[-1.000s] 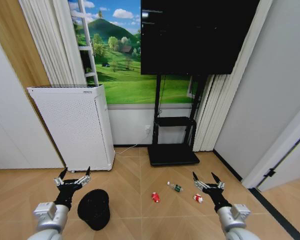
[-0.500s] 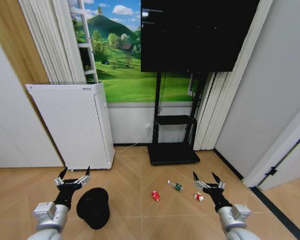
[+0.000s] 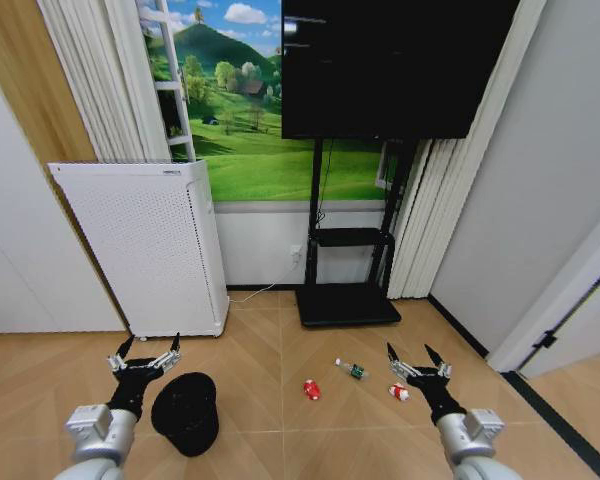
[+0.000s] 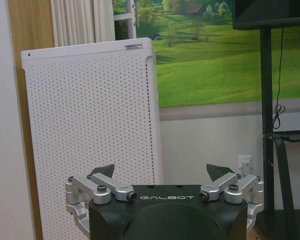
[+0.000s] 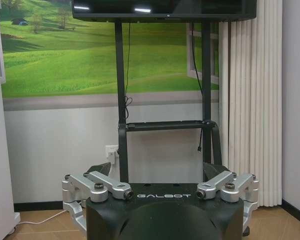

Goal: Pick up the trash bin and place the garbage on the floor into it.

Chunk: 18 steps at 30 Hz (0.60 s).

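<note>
In the head view the black mesh trash bin (image 3: 186, 412) stands on the parquet floor (image 3: 280, 350), just right of my left gripper (image 3: 145, 353), which is held above the floor with its fingers spread open and nothing between them. Three pieces of garbage lie apart on the floor: a red can (image 3: 311, 389), a small clear bottle with a green label (image 3: 351, 370), and a red-and-white packet (image 3: 399, 392). My right gripper (image 3: 417, 358) hangs open beside the packet. The left gripper (image 4: 160, 172) and the right gripper (image 5: 157, 170) both face the back wall, fingers spread.
A tall white perforated appliance (image 3: 140, 245) stands against the wall behind the bin. A black TV stand (image 3: 348, 300) with a flat base sits at the centre back, a large screen above it. Curtains and a grey wall close off the right side.
The whole head view has shifted slightly, so the camera moved a little. The bin and garbage lie where they were, and both grippers hold the same open pose.
</note>
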Motion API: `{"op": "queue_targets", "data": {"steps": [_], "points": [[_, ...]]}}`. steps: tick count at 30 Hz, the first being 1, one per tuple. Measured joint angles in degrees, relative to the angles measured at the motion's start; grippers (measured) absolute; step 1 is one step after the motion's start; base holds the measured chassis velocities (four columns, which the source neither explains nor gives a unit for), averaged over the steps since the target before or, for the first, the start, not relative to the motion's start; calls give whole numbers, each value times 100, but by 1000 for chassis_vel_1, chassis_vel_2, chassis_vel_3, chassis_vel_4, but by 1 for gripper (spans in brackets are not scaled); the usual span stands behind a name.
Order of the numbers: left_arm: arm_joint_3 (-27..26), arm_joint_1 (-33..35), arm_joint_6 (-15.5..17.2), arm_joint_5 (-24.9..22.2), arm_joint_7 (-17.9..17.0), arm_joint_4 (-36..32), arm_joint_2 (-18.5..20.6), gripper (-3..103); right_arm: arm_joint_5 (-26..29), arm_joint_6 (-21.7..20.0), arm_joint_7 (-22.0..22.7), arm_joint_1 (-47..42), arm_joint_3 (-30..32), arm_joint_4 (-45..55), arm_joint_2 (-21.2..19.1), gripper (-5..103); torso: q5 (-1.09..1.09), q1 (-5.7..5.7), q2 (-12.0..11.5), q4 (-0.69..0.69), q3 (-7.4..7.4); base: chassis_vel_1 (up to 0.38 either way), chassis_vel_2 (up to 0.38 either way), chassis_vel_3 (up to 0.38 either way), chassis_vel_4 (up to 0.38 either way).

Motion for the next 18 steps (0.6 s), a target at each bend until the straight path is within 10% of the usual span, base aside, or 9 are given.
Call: {"op": "queue_targets", "data": {"steps": [18], "points": [[12, 11, -7, 26, 15, -2, -14, 100, 6, -4, -1, 5, -16, 18, -15, 100, 0, -150, -436, 0, -286, 0, 0, 0, 0]]}}
